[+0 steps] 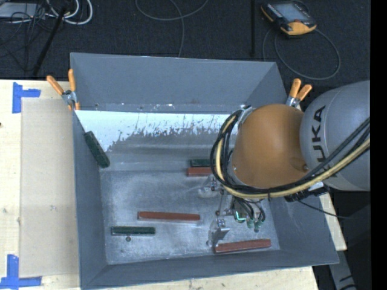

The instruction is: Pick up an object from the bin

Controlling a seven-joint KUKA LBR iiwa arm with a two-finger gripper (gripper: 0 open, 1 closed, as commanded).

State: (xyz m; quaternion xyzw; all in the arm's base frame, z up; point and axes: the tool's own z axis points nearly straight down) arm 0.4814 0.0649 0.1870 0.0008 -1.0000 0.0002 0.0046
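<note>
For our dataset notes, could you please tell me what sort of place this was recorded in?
Probably a robotics lab's grasping test cell: a KUKA arm reaches into a grey metal bin holding thin flat bars, and loose cables lie on the dark floor behind it.

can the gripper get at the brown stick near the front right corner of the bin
Probably yes. The gripper hangs just over the left end of that brown stick, and nothing lies on or against it. The stick sits close to the bin's front wall, which might crowd the approach.

A long reddish-brown bar [243,245], probably wooden, lies flat in the bin's [181,77] lower-right corner.
</note>
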